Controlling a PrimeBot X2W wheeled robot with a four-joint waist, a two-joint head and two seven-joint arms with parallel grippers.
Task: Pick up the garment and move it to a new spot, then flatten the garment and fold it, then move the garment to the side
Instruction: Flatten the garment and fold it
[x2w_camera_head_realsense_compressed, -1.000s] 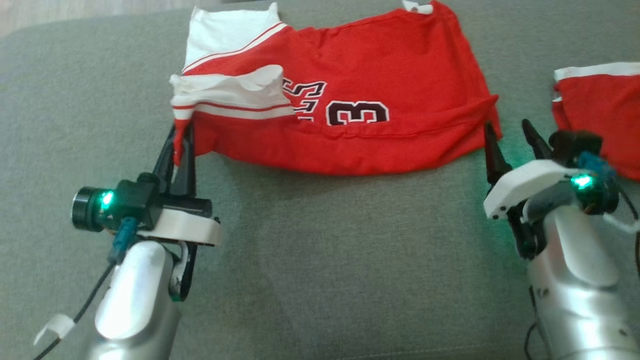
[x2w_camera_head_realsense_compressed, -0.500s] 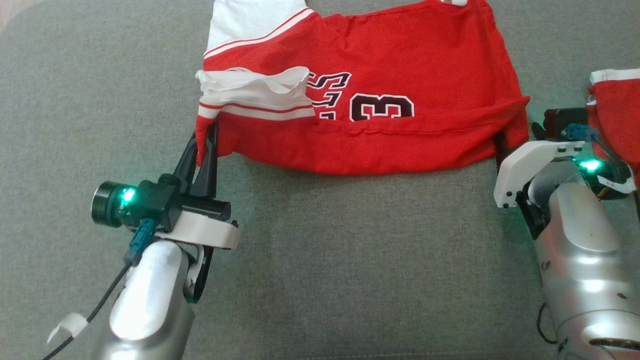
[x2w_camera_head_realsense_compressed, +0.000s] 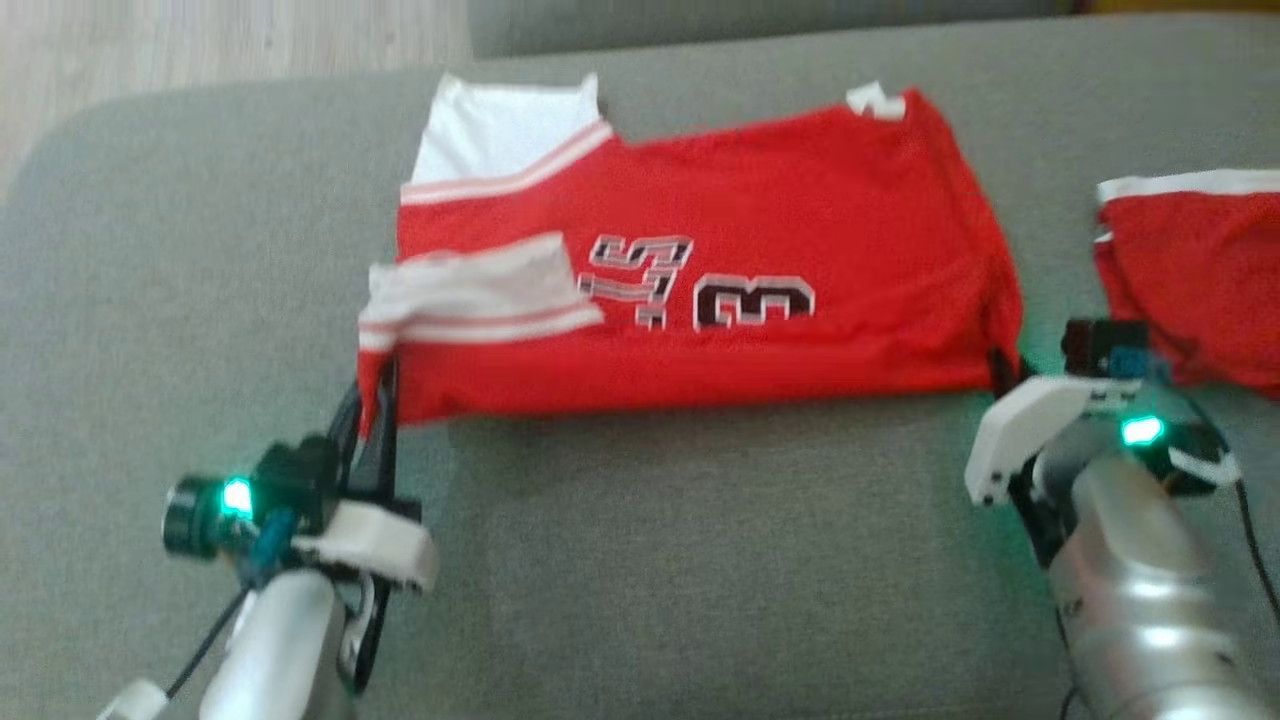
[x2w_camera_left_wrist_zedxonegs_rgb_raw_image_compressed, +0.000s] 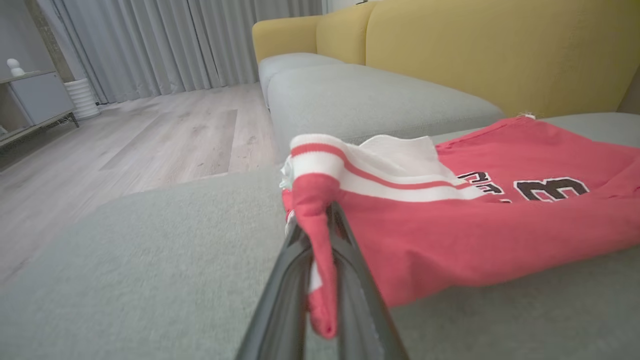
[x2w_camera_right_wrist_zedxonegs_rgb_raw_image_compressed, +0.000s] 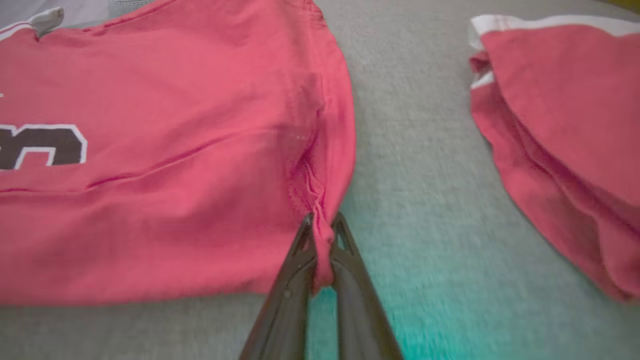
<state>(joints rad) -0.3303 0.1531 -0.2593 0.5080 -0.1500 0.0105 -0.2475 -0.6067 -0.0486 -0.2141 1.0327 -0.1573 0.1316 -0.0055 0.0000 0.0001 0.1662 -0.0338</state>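
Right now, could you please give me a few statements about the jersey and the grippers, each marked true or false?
1. The left gripper is shut on a corner of the jersey. True.
2. The right gripper hangs open beside the jersey. False: it is shut on the jersey's edge.
3. A second red garment lies to the jersey's right, apart from it. True.
4. The jersey lies on a wooden floor. False: it lies on a grey cushion.

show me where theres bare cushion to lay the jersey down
Widest bare cushion: the near strip below the jersey hem, between the left pincer and right pincer. Also the patch left of the jersey. Crowded: the gap between jersey and second red garment, where the right pincer grips.
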